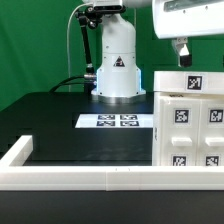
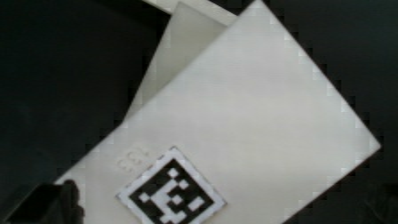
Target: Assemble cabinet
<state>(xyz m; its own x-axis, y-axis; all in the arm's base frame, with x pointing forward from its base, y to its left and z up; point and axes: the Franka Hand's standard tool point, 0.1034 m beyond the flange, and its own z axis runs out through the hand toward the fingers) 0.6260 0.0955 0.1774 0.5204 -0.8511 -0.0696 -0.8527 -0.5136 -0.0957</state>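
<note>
The cabinet (image 1: 190, 125) is the large white boxy block at the exterior view's right, with several black-and-white tags on its faces. My gripper (image 1: 183, 55) hangs just above its top edge. In the wrist view a white face of the cabinet (image 2: 214, 110) with one tag (image 2: 175, 190) fills the picture. One dark fingertip (image 2: 50, 206) shows at the picture's edge, beside the white face. The other finger is lost against the black table. Nothing sits between the jaws, which stand wide apart.
The marker board (image 1: 115, 121) lies flat on the black table in front of the white robot base (image 1: 116, 65). A long low white rim (image 1: 90, 178) frames the table's near edge and the exterior view's left corner.
</note>
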